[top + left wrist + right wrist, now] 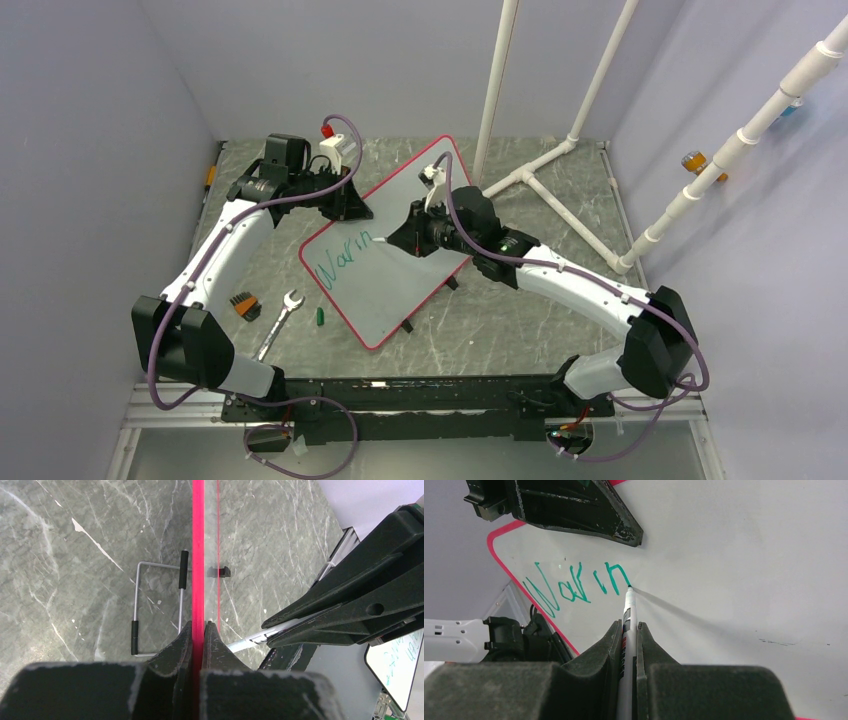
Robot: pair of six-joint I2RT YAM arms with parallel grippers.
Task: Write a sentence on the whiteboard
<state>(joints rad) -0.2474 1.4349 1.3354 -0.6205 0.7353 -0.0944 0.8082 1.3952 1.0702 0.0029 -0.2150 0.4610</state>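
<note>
A robotics lab test cell: a grey marble-patterned desk (520, 330) is boxed in by plain lavender walls (90, 150) on 3 sides. 2 white robot arms, left (225, 245) and right (580, 280), are bolted to a black rail (430, 395) at the desk's near edge. A white pipe frame (497, 90) stands at its far right, and a wrench (280, 322) lies on its left.

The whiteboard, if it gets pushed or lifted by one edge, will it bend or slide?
Probably stiff: the whiteboard looks flat though the left gripper pinches only its red rim. Likely light for its size, since it appears thin edge-on. Pushed, it might rock or skid, resting on small black feet on the stone-patterned table.
</note>
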